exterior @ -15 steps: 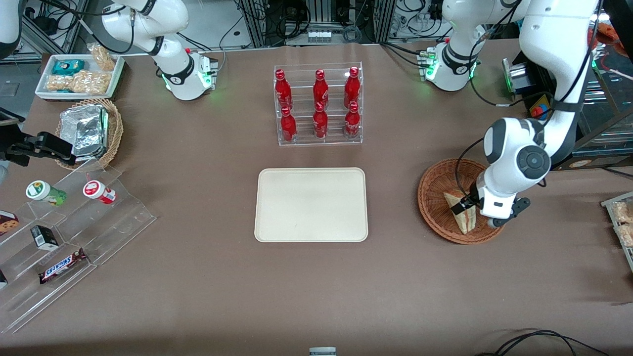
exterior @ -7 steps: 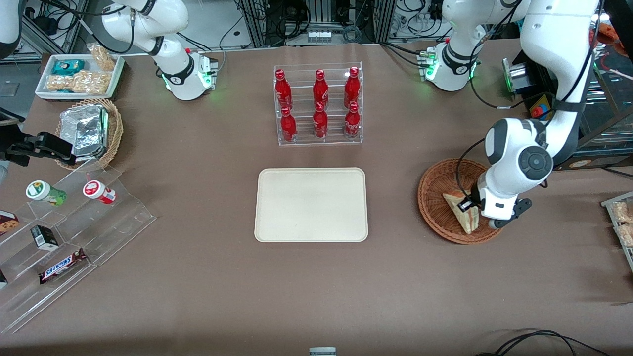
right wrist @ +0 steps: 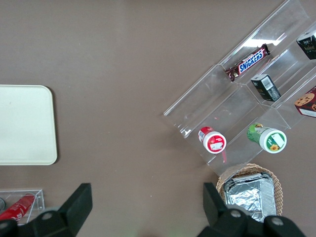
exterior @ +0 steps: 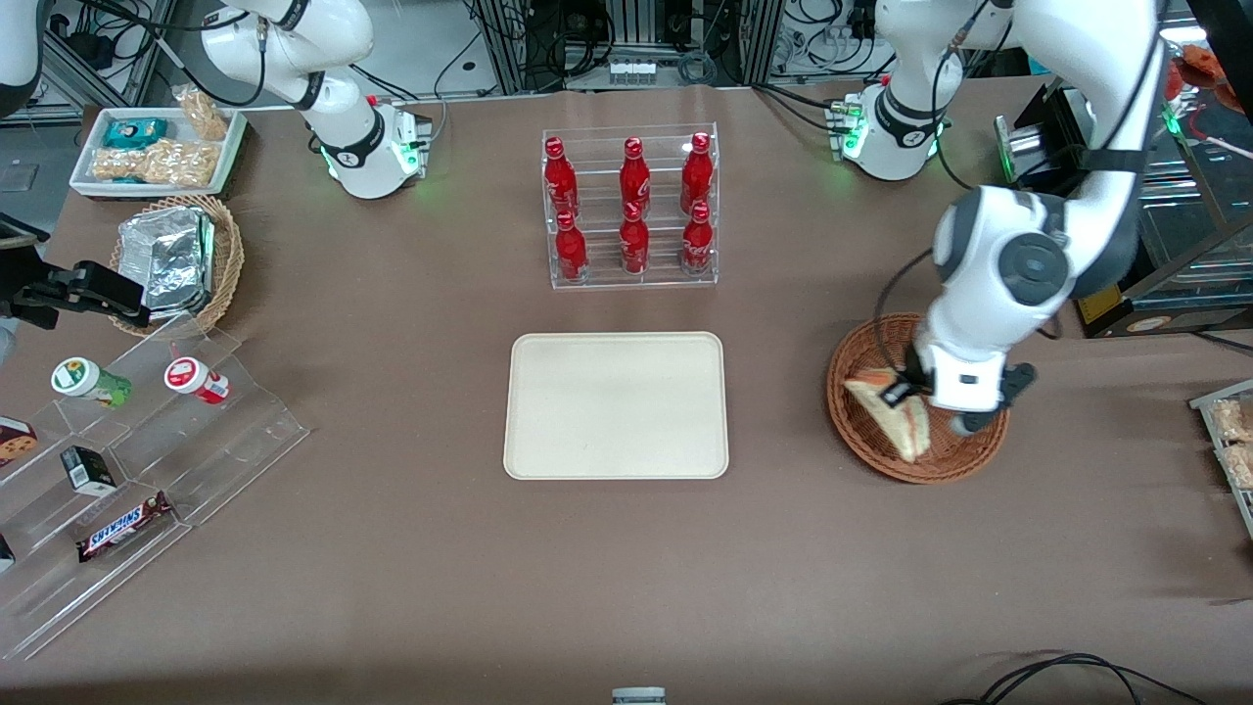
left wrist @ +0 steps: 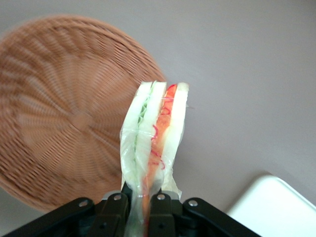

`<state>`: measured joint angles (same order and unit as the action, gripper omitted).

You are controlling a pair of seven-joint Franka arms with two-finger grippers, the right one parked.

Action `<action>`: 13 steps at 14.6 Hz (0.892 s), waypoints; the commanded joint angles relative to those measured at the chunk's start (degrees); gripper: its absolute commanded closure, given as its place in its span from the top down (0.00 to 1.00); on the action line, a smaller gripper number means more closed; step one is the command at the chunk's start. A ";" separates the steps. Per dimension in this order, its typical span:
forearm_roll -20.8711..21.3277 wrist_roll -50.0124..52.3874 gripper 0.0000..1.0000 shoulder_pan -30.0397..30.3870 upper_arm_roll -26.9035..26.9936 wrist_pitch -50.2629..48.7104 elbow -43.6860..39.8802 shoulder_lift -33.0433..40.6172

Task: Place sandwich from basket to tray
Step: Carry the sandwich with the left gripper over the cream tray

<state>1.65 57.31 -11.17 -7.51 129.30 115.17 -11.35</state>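
Note:
The sandwich (exterior: 889,413) (left wrist: 154,138), a clear-wrapped wedge of white bread with green and red filling, hangs lifted above the basket (exterior: 861,421) (left wrist: 59,123). My gripper (exterior: 905,390) (left wrist: 144,207) is shut on the sandwich's wrapped edge, both black fingers pressed against its sides. The reddish-brown wicker basket sits on the table under it, with nothing else inside. The cream tray (exterior: 617,404) (left wrist: 276,207) lies flat in the middle of the table, beside the basket toward the parked arm's end.
A clear rack of red bottles (exterior: 631,208) stands farther from the front camera than the tray. A clear stepped stand with snacks (exterior: 127,470), a tan basket of foil packs (exterior: 176,259) and a white snack tray (exterior: 157,147) lie toward the parked arm's end.
My gripper has risen with the sandwich in it and shifted toward the tray; the sandwich has come up off the basket floor.

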 commanded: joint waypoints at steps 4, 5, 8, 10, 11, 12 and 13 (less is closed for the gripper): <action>8.89 3.78 0.07 -16.50 0.39 -1.24 -18.10 -18.31; 8.90 3.42 0.08 -19.22 0.39 -1.15 -23.10 -23.05; 8.28 3.33 0.08 -26.17 0.39 -1.42 -35.96 -34.85; 8.37 1.94 0.10 -27.15 -0.14 -1.15 -37.56 -36.37; 8.28 -0.42 0.14 -27.07 -1.79 -1.41 -37.56 -36.37; 8.28 -1.75 0.22 -26.89 -2.68 -1.33 -37.56 -36.46; 8.28 -2.11 0.33 -26.89 -2.78 -1.15 -37.65 -36.55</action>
<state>9.28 57.47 -38.63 -9.08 128.99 79.19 -47.02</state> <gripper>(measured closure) 0.802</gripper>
